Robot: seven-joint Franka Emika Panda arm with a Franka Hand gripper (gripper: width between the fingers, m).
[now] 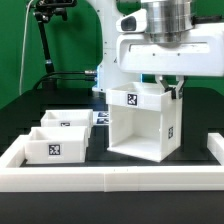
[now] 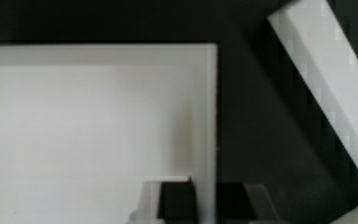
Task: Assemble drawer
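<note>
- Step in hand, judged: placing or steadying the large white plastic boxy case [image 1: 140,128] of the drawer before anything is slid into it.
- Case upright near the middle of the black table, open mouth toward the exterior camera, with a black-and-white tag near its top.
- Two-finger gripper [image 1: 172,92] down at the case's upper corner on the exterior view's right, astride that side wall.
- Seen from the wrist: dark fingers [image 2: 172,200] on either side of the wall's thin edge and very close to it. Clamped on the wall, not merely bracketing it.
- Two small white plastic trays [image 1: 57,140], each tagged, one behind the other on the exterior view's left. Near the case but apart from it, neither one inserted.
- Next move probably calls for keeping hold of the wall and turning the case, shifting it toward the exterior view's right, then fetching a tray and presenting it level with the opening.
- Worth guarding against: dragging the case askew while pulling away.
</note>
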